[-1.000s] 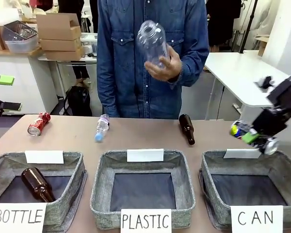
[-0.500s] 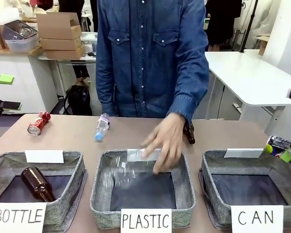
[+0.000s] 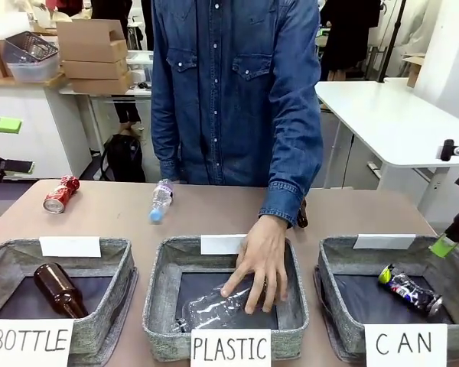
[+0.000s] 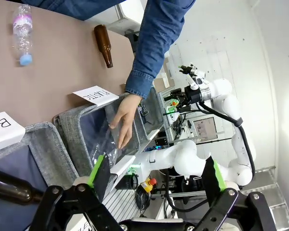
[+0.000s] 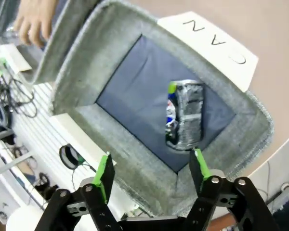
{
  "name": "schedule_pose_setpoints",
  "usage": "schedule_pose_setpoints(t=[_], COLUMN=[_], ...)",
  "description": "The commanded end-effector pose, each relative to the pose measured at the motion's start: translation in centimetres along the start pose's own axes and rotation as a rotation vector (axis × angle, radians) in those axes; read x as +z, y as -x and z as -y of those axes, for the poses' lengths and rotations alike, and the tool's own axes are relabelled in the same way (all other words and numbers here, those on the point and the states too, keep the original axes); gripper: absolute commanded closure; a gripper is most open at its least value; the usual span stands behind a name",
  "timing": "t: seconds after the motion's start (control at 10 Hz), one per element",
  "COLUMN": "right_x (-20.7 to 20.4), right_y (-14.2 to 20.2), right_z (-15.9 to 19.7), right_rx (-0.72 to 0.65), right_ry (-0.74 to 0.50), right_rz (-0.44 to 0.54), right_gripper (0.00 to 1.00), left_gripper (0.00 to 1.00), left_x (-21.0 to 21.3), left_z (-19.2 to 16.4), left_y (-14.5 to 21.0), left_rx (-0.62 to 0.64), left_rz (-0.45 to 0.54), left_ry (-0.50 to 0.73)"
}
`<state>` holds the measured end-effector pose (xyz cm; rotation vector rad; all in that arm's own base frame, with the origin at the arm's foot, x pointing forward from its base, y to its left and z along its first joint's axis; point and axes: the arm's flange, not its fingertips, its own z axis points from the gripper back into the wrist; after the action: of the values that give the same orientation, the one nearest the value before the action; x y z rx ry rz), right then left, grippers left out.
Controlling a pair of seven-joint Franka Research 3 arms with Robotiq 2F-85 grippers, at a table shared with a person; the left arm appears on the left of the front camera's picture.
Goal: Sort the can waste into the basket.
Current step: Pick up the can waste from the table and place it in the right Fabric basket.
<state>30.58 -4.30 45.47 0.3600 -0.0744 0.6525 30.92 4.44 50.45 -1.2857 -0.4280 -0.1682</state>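
The dark can has moved: a second ago the right tool held it up over the basket marked CAN, and now it lies on its side inside that basket, on the dark bottom, toward the back and the right. The person's hand has moved too. It held a clear bottle up high, and now it presses that bottle down into the basket marked PLASTIC. So the first can looks done, and the drop step is just over. In the right wrist view the right tool has its two fingers spread wide with nothing between them. The dark can lies farther in, apart from the fingers and touching neither, a bit nearer the one on the right of that picture. In the front view one green pad of that tool pokes in at the right edge, above the basket rim, and the can is lower down and to the left of it. The next job, I think, is the red can. It lies on its side on the worktop at the far left, behind the basket marked BOTTLE, well apart from the CAN basket. It is on the left arm's side. The left tool is wide open and holds nothing, so it may be the one to go. The tool would need to come down over the red can, close on its round side, lift it, and carry it all the way across to the CAN basket without bumping the person's arm.
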Motion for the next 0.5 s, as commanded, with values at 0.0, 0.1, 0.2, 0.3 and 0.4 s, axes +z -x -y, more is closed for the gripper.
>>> schedule_pose_setpoints(t=[0.0, 0.1, 0.2, 0.3, 0.4], right_x=[-1.28, -1.33, -1.41, -1.39, -1.26], right_y=[0.95, 0.83, 0.64, 0.57, 0.39], right_z=[-0.31, -0.35, -0.39, -0.44, -0.55], right_rx=[0.028, 0.027, 0.021, 0.022, 0.006], right_ry=[0.005, 0.004, 0.005, 0.002, -0.022], right_rz=[0.009, 0.008, 0.003, 0.004, 0.025], right_gripper=[0.00, 0.00, 0.00, 0.00, 0.00], left_gripper=[0.00, 0.00, 0.00, 0.00, 0.00], left_x=[-0.04, -0.04, -0.04, -0.04, -0.04], left_z=[0.10, 0.10, 0.10, 0.10, 0.10], left_y=[0.35, 0.35, 0.35, 0.35, 0.35], left_rx=[-0.001, -0.001, -0.001, -0.001, -0.001], left_rz=[-0.006, -0.006, -0.006, -0.006, -0.006], left_ry=[0.000, 0.000, 0.000, 0.000, 0.000])
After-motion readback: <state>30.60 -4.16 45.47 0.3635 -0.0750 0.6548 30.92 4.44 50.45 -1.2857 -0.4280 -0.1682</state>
